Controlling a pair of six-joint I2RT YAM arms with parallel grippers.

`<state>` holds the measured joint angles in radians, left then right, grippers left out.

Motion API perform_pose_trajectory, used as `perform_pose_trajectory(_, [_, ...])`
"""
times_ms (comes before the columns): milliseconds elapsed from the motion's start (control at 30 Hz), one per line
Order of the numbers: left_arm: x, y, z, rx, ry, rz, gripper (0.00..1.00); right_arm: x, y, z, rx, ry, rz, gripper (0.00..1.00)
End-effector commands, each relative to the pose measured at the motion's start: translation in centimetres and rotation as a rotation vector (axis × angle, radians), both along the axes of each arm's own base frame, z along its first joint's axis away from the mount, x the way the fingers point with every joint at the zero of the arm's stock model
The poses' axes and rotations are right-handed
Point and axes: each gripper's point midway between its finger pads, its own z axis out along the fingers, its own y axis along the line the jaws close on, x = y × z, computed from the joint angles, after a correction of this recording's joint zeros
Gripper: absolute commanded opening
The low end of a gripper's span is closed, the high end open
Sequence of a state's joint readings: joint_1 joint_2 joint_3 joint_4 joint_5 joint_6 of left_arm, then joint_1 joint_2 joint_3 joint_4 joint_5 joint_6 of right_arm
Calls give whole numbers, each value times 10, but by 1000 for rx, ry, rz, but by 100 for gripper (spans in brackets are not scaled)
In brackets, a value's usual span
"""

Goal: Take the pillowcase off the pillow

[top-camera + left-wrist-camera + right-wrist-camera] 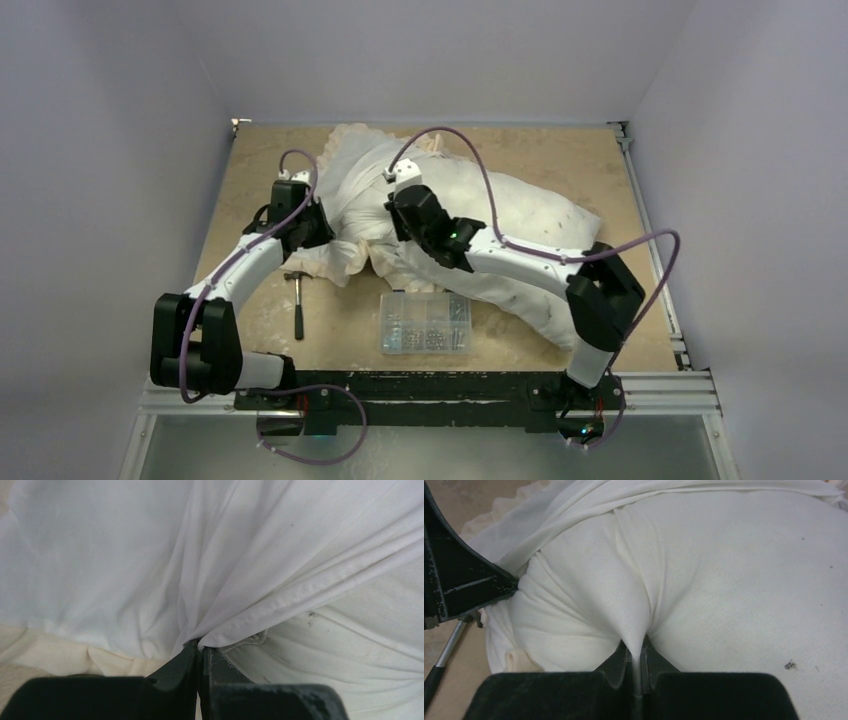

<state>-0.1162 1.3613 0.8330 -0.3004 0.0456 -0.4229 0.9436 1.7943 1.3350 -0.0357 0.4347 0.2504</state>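
Observation:
The plump off-white pillow (530,215) lies slanting across the table, and its right part is bare. The cream-white pillowcase (350,180) is bunched over the pillow's left end, its ruffled frill spread at the back and front left. My left gripper (322,228) is shut on a gathered fold of the pillowcase (280,600) by its hem, seen at the left gripper (200,642). My right gripper (394,220) sits just to its right, shut on a pinch of the pillow's skin (734,580), seen at the right gripper (636,647). The pillowcase's edge (574,510) stretches across above that pinch.
A clear plastic box of small parts (425,322) stands near the front of the table, close to the pillow. A tool with a black handle (298,305) lies left of it, beside the left arm. Grey walls close in on three sides of the table.

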Motion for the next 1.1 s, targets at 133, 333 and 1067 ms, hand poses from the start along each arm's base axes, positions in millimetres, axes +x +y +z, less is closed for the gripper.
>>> perform_pose_trajectory(133, [5,18,-5,60,15,52,0,28,-85,117,193,-192,-114,0])
perform_pose_trajectory(333, [6,-18,10,-79,-48,-91,0,31,-88,163,371,-218,-141,0])
perform_pose_trajectory(1067, [-9,-81,101,20,-269,-154,2,55,-127,202,474,-261,-307,0])
